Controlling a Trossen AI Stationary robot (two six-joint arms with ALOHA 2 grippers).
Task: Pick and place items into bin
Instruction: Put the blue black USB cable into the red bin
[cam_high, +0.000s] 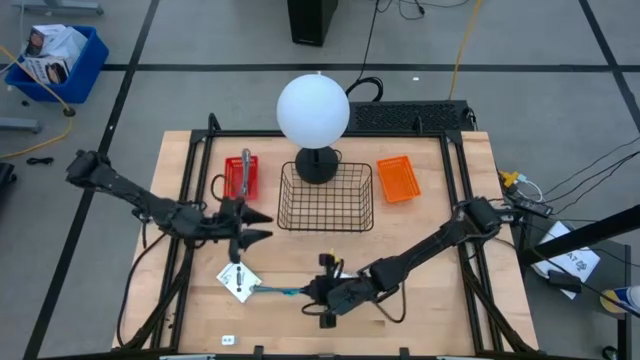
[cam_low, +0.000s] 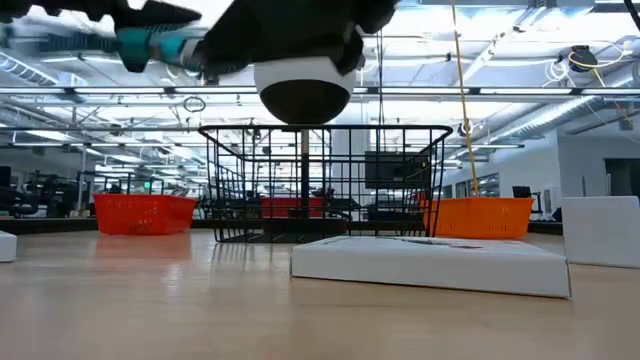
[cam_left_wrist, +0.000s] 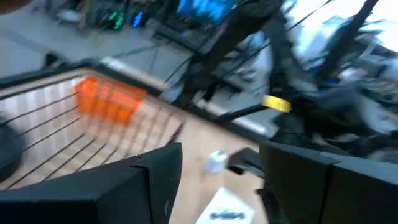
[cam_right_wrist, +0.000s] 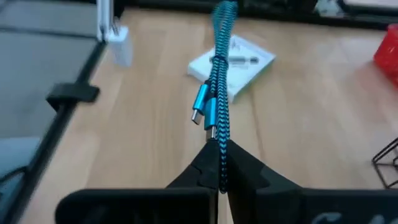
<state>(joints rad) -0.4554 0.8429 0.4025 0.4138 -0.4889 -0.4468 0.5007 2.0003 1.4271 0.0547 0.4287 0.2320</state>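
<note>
From where I stand at the near edge of the desk (cam_high: 400, 240), a tiny white cube (cam_high: 228, 341) lies alone close to the front lip, untouched.

A little further in, the right tool (cam_right_wrist: 221, 167) has its two dark fingers pinched together on a folded blue braided cable (cam_right_wrist: 217, 93). The cable runs straight out from the fingertips, its plug ends hanging partway along, and in the overhead view its long axis points across the desk toward the left arm's side, over the white box (cam_high: 239, 279) that lies flat on the wood. The low view suggests the cable is lifted clear of the desk, though I cannot be sure it touches nothing.

The relation that matters is this: the black wire basket (cam_high: 327, 196), which I take to be the bin, stands behind the right tool, toward the back of the desk and roughly in line with it, not off to the side the cable points. So the coming move looks like a handover near the front of the desk, with the left tool taking the loose end of the cable.

The left tool (cam_high: 247, 227) is moving just left of the basket's front corner, above the white box, fingers spread and holding nothing.

Further back sit a red bin (cam_high: 241, 177), an orange bin (cam_high: 398, 179) and the white globe lamp (cam_high: 313, 110).
</note>
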